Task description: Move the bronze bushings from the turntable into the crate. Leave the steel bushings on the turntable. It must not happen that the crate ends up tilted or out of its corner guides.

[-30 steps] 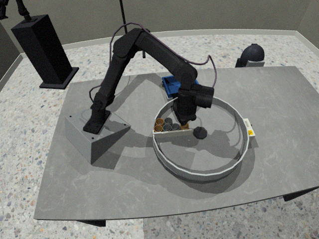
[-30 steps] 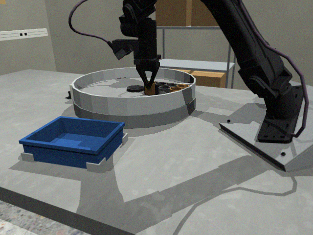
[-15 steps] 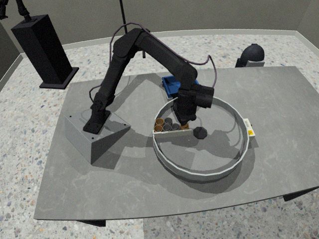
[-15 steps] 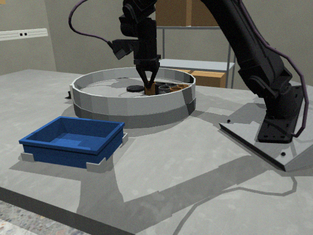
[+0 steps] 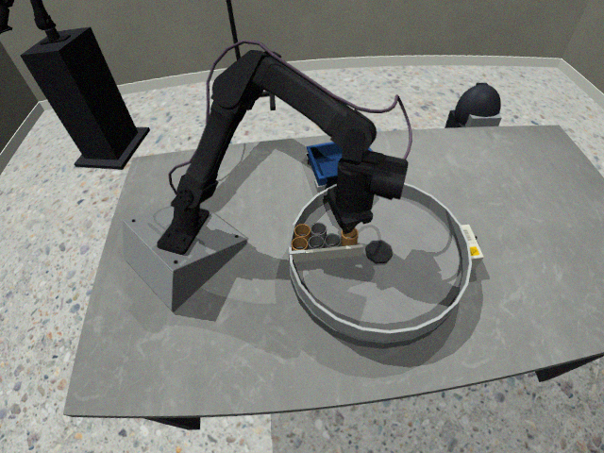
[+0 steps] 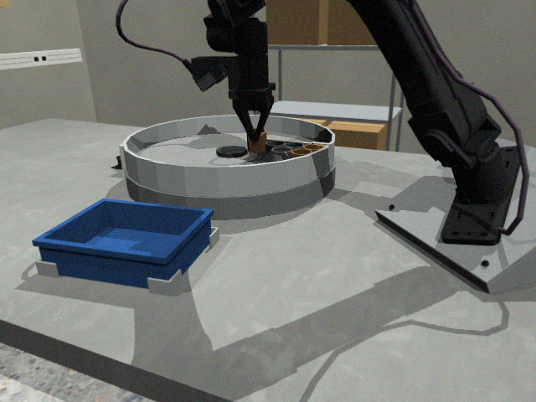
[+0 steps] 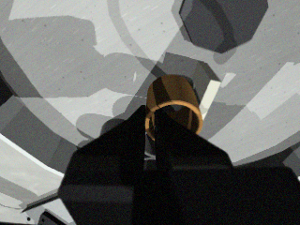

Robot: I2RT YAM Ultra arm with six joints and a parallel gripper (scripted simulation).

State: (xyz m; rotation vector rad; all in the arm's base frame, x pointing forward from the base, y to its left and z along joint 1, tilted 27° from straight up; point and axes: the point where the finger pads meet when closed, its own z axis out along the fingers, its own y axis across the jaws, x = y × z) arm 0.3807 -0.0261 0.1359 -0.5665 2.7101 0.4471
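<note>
Smooth bronze bushing (image 5: 349,239) (image 6: 259,146) (image 7: 170,89), ring-shaped, at turntable's (image 5: 385,336) (image 6: 224,182) (image 7: 47,42) 10 o'clock from top, gripper (image 5: 348,227) (image 6: 256,136) (image 7: 149,112) clenched on its wall, grey metallic steel bushings (image 5: 332,241) (image 6: 282,153) toward 9, blue rectangular crate (image 5: 315,168) (image 6: 104,252) beyond 11, level in guides (image 6: 163,283), arm (image 5: 297,97) (image 6: 389,47) arched, wrist pointing down.

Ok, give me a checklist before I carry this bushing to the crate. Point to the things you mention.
1. Gripper (image 5: 348,228) (image 6: 256,136) (image 7: 149,112) shut on the bronze bushing (image 5: 349,240) (image 6: 258,146) (image 7: 169,89), pinching its wall: ok
2. Bushing high enough to cross the turntable (image 5: 380,333) (image 6: 216,182) (image 7: 23,117) rim: not ok, looks too low
3. Steel bushings (image 5: 332,240) (image 6: 282,150) (image 7: 150,157) on the turntable: ok, three visible
4. Crate (image 5: 318,168) (image 6: 108,271) level, within the visible corner guides (image 6: 164,283): ok
5. Grip firm enough for travel: cannot tell
</note>
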